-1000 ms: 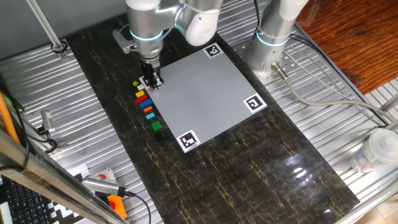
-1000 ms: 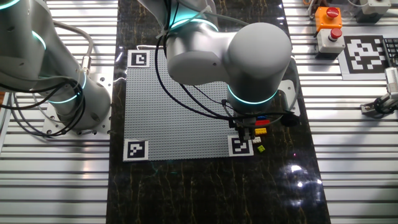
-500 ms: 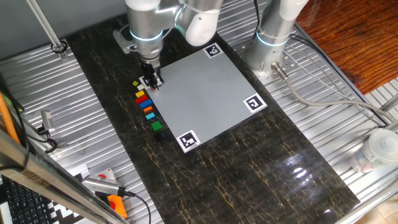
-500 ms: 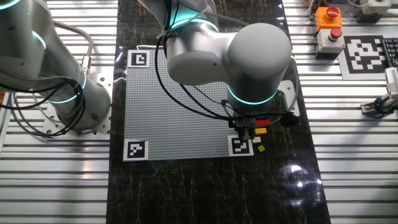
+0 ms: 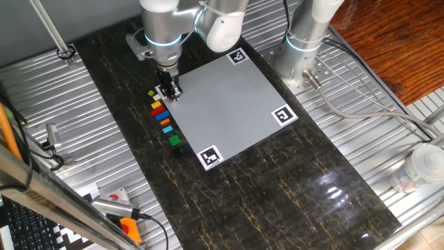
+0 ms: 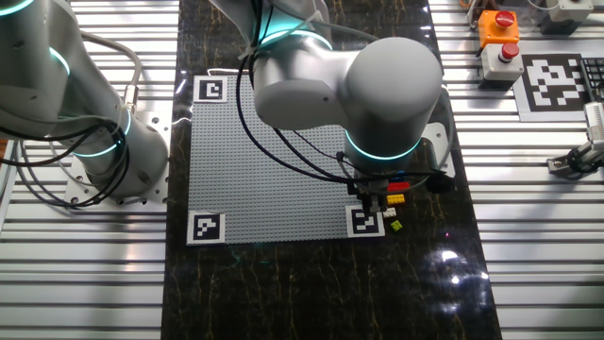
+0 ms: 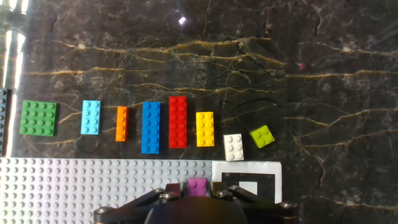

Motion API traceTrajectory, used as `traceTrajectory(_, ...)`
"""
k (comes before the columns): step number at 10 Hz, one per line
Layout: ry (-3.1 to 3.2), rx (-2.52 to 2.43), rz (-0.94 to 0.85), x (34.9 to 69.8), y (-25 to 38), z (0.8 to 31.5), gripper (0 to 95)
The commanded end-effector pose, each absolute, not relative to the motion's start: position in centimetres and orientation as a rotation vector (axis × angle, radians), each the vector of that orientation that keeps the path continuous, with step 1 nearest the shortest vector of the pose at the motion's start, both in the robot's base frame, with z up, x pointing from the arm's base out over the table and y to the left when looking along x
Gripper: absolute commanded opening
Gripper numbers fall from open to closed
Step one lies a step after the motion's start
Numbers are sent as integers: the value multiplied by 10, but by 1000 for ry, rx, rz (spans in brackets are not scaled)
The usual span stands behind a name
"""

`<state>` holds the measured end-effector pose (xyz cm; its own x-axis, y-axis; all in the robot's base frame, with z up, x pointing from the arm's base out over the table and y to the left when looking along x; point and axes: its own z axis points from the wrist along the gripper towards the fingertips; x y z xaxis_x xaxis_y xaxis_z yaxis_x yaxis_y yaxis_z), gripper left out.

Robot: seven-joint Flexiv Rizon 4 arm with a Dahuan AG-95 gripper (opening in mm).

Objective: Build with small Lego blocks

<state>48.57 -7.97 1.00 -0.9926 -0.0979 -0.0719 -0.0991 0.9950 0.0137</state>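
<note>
The gripper [image 7: 198, 194] sits low at the 6 o'clock edge of the hand view. Its two fingers [image 7: 168, 194] stand open a little on either side of a small pink block [image 7: 198, 185]. The pink block sits loose between them, right above the edge of the big grey plate [image 7: 93, 186], next to the plate's black-and-white corner marker [image 7: 249, 180].

The other little blocks lie in a row on the dark table [image 7: 311, 93], just past the plate's edge. From 9 o'clock toward 3 o'clock in the hand view they go: a green block [image 7: 38, 117], a light blue block [image 7: 91, 117], an orange block [image 7: 122, 123], a long blue block [image 7: 151, 127], a long red block [image 7: 178, 121] and a yellow block [image 7: 205, 129]. After them come a white block [image 7: 233, 147] and a lime block [image 7: 262, 136]. The lime one is turned a bit crooked. The blue and red blocks sit just beside each other. The rest have small gaps between them.

In one fixed view the arm [image 5: 166, 28] reaches down at the plate's 10 o'clock side, and the row of blocks [image 5: 164, 119] runs along the plate's edge toward 6 o'clock. In the other fixed view the arm's big round joint [image 6: 377, 85] covers most of the blocks, and only a few show under it at about 4 o'clock of the plate.
</note>
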Motion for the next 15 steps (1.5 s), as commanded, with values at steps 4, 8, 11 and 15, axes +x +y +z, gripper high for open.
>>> traceTrajectory(4,3068,-151,33,485,-79,19,190)
traceTrajectory(8,3073,-131,33,485,-79,26,0)
traceTrajectory(11,3075,-139,31,485,-79,26,0)
traceTrajectory(15,3054,-139,28,485,-80,15,0)
